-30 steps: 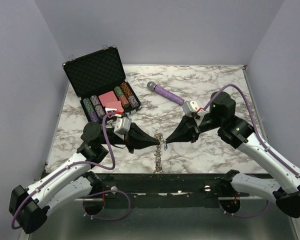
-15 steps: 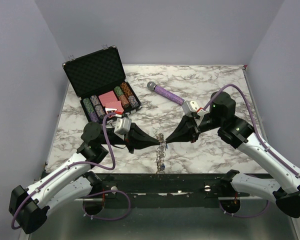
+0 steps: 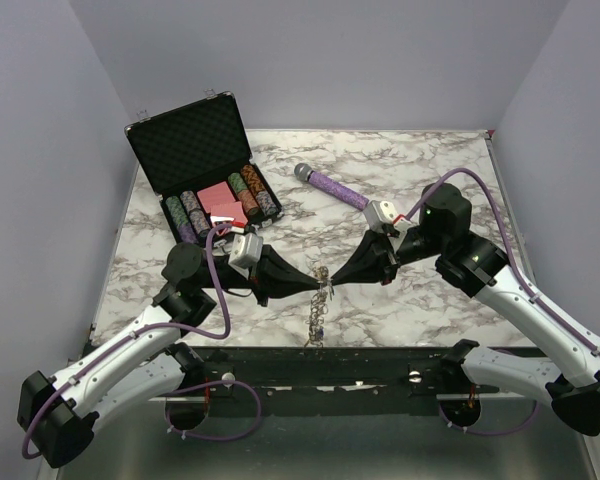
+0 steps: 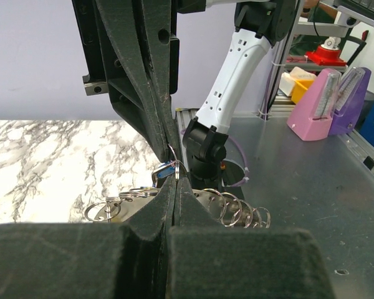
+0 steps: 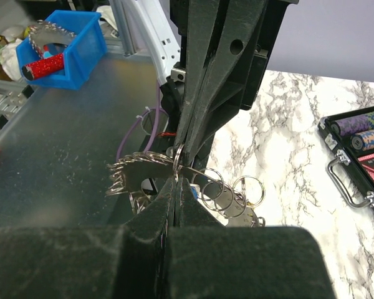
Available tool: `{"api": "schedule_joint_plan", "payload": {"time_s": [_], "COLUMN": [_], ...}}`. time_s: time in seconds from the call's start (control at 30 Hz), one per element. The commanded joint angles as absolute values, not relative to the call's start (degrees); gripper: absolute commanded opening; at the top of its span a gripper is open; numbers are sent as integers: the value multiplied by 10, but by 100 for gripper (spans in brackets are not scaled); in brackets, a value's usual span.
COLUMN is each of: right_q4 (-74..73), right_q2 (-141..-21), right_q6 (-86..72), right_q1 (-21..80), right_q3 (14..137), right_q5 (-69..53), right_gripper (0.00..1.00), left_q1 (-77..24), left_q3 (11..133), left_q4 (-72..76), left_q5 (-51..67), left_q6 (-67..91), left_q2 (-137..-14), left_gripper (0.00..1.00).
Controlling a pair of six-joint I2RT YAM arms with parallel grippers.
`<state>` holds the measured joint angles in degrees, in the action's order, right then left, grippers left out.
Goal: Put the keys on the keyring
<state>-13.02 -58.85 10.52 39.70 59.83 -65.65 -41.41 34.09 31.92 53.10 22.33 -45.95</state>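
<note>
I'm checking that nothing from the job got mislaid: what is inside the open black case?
In the case, rows of poker chips flank red boxes; the lid shows only foam. Nothing else shows; anything under the chips and boxes is covered.

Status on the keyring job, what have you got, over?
Left gripper and right gripper shut, tip to tip on the keyring. Blue-capped key at the pinch. Nothing blocking.

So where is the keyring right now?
In the top view the keyring hangs at the centre, near the front edge of the table, pinched between the tips of the left gripper and the right gripper.
</note>
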Motion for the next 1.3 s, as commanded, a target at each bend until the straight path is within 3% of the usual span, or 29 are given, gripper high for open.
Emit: {"api": "schedule_joint_plan", "payload": {"time_s": [0.0,1.27], "right_q4": [-120,-114], "right_q2": [-592,-594], "right_q6": [104,78], "right_q1": [403,404], "right_q3": [613,618], "right_q5": [-631,-573], "right_gripper": [0,0], "left_q1": [-425,-458], "left_q3": [366,380], "left_q4": [330,230], "left_q5": [504,390], "left_q6": [222,160], "left_q2": [-447,-410], "left_gripper": [0,0]}}
